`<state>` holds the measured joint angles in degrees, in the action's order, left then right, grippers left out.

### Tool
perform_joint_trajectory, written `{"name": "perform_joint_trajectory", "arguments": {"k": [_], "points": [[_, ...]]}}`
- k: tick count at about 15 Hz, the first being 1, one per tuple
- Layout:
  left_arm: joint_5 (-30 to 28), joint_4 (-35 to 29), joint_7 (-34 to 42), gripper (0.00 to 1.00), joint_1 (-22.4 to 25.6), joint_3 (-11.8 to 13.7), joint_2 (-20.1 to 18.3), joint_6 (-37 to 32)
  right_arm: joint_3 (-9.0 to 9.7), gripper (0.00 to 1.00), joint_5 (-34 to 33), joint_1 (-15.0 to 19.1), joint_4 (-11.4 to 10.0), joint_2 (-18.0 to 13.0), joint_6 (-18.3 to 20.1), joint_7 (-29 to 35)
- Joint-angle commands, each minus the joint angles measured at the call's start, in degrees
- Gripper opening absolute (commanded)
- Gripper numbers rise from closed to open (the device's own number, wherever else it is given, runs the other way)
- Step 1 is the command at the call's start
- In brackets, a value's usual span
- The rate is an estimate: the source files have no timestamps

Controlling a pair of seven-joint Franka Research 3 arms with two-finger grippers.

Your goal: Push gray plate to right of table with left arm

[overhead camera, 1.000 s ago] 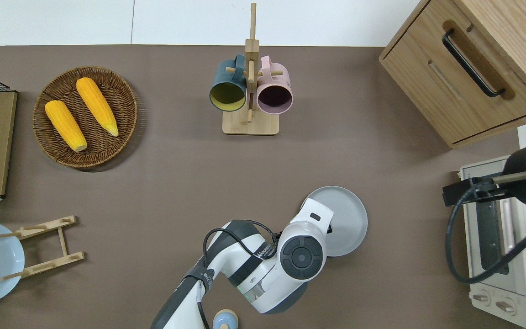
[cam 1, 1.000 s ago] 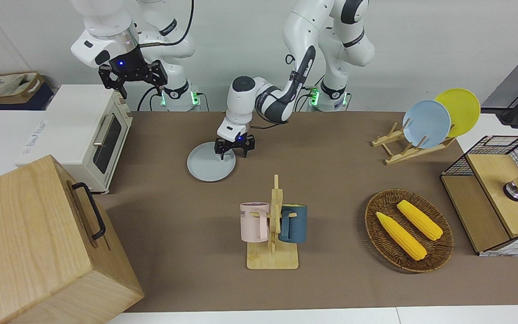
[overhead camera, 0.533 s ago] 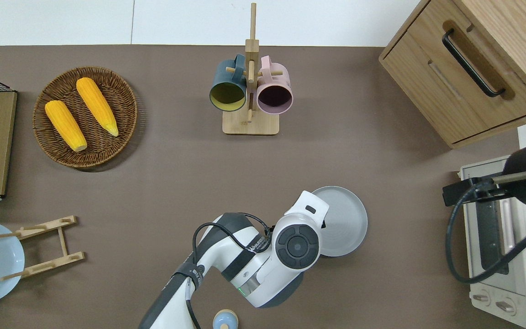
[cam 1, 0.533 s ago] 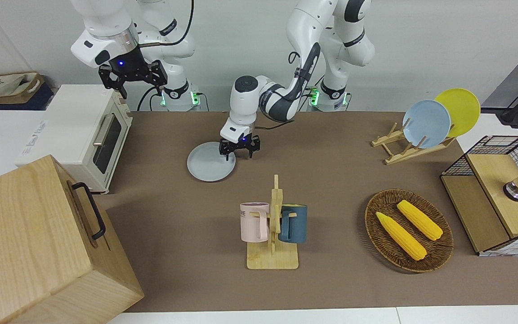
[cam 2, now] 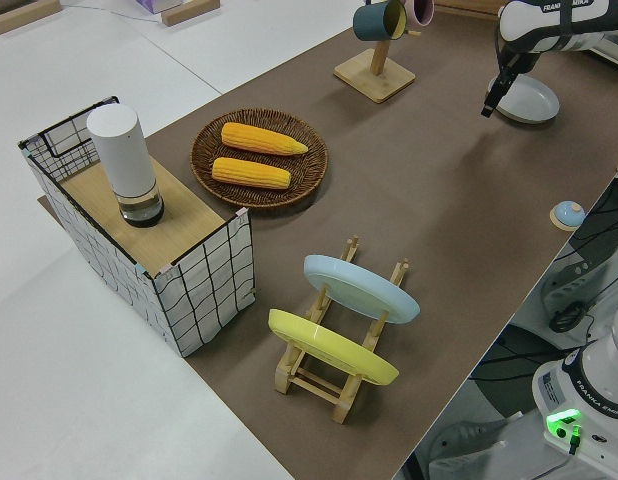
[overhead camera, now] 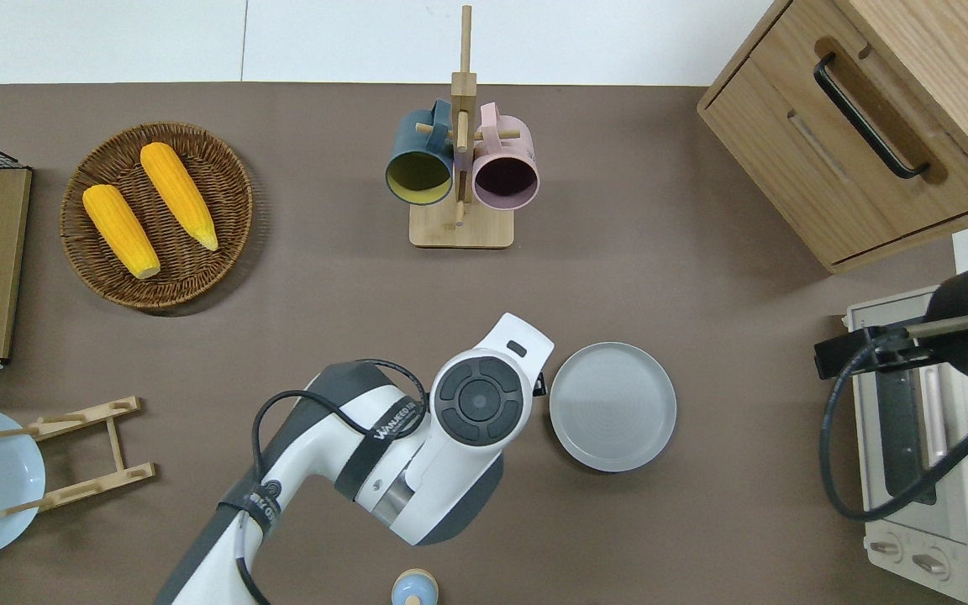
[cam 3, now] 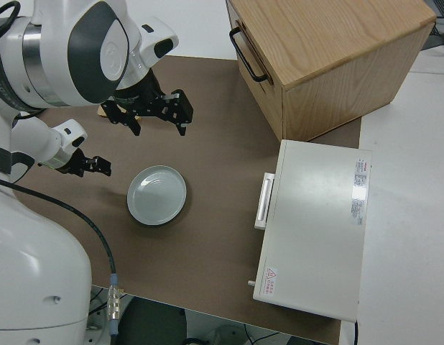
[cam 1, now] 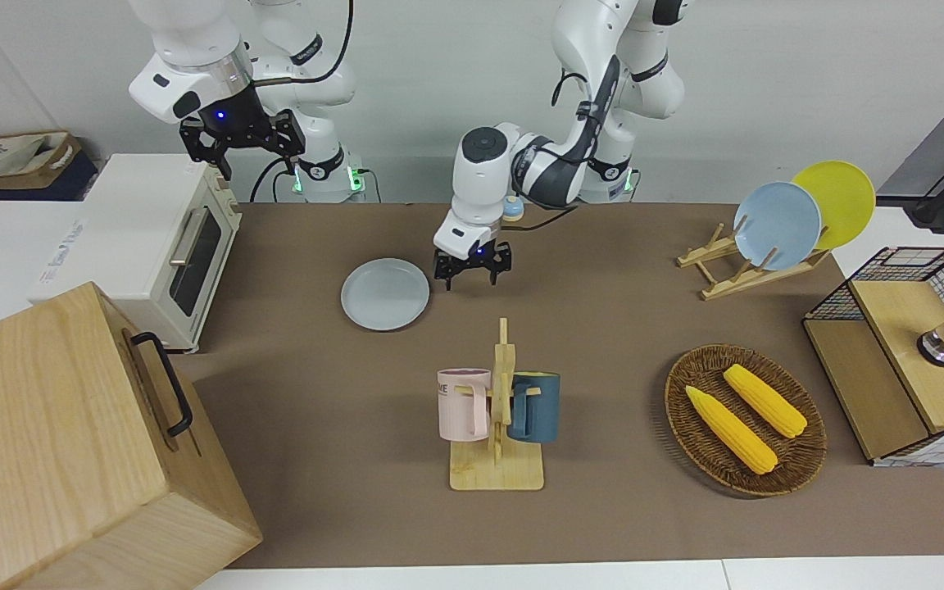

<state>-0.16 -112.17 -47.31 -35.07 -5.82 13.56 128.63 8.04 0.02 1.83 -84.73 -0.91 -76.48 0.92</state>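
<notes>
Overhead view has the gray plate [overhead camera: 612, 406] flat on the desk [overhead camera: 702, 521], empty, between the left claw [cam 1: 472, 274] and the toaster oven [overhead camera: 938, 454]. That claw hangs just beside the plate's rim, apart from it, fingers spread and holding nothing. Right arm is parked, its claw [cam 1: 241, 139] spread open too. Wicker basket [overhead camera: 223, 168] holds two corn cobs [overhead camera: 118, 229]. Mug stand [overhead camera: 459, 227] carries a teal mug [overhead camera: 418, 164] and a pink mug [overhead camera: 505, 168].

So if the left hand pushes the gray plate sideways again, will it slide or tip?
The gray plate lies flat on the table with a low rim, so it will probably slide, not tip. It looks stiff. An off-centre push from the left hand, now beside it, might turn it.
</notes>
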Motion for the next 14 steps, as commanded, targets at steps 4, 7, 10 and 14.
{"name": "perform_joint_trajectory", "arguments": {"k": [4,7,10,14], "points": [[-4.7,-1.5,15.6,0.99,8.8,-0.1,-8.0,-10.8,0.92,0.983,0.2,1.2,0.5,-0.1,0.9,0.7],[-5.1,-1.5,19.8,0.99,12.1,0.0,-10.2,-14.4,0.92,0.983,0.2,1.1,0.5,-0.1,0.9,0.7],[-5.1,-1.3,23.3,0.99,15.5,0.1,-12.1,-17.0,0.92,0.983,0.2,1.2,0.5,-0.1,0.9,0.7],[-5.1,-1.0,28.8,0.99,19.7,0.1,-14.1,-20.3,0.92,0.983,0.2,1.1,0.5,-0.1,0.9,0.7]]}}
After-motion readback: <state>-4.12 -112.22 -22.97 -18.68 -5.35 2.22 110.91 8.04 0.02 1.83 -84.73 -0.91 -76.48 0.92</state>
